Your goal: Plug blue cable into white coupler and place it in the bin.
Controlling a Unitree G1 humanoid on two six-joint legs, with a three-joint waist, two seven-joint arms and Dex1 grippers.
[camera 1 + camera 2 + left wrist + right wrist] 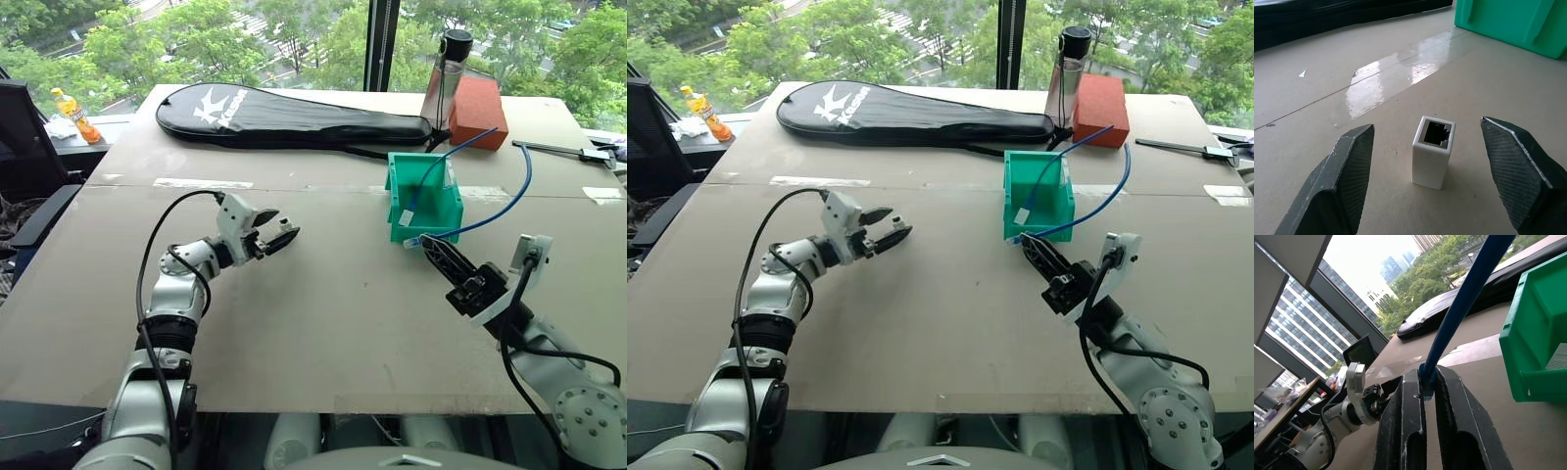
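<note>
Hovering: left gripper (1425, 171) agape astride small white plastic coupler block (1433, 151) | right gripper (1425, 382) pinching thin blue cable (1464, 303)

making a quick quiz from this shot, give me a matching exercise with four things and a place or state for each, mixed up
Things:
1. coupler
2. cable
3. bin
4. racket bag

Places or states:
A. flat along the table's far edge
B. pinched in the right end effector
C. upright between the left end effector's open fingers
D. holds a second blue cord

Pairs: 1-C, 2-B, 3-D, 4-A
</note>
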